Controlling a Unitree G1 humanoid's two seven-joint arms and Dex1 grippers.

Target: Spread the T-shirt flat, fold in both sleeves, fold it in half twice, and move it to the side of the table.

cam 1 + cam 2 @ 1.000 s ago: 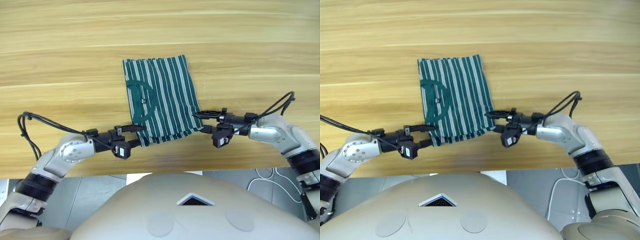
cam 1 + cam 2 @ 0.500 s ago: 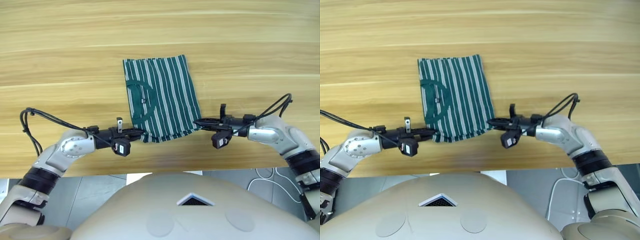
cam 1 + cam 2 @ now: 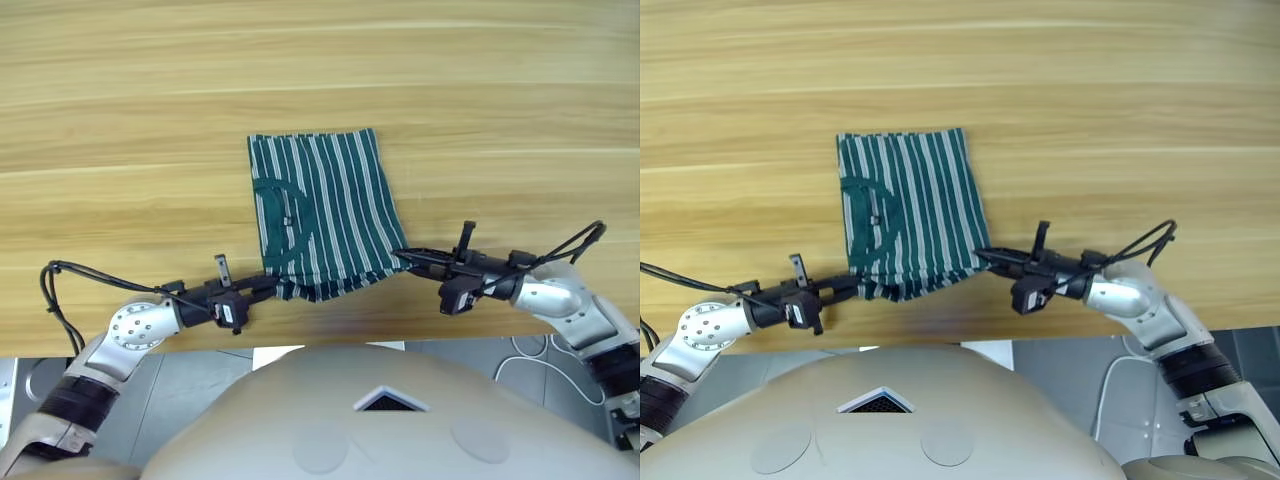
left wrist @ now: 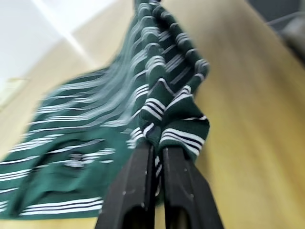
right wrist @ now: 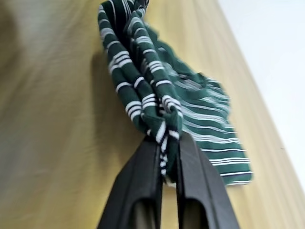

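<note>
The T-shirt (image 3: 320,215) lies as a narrow striped rectangle on the table (image 3: 500,120), close to its near edge, sleeves apparently already tucked in. My left gripper (image 3: 272,288) is pressed tight on the shirt's near left corner and my right gripper (image 3: 403,256) on its near right corner, with the cloth bunched between each pair of jaws. I judge a fold in half is starting. Next I should raise both corners together, carry them evenly toward the table's far edge, and lay them on the shirt's far hem.
</note>
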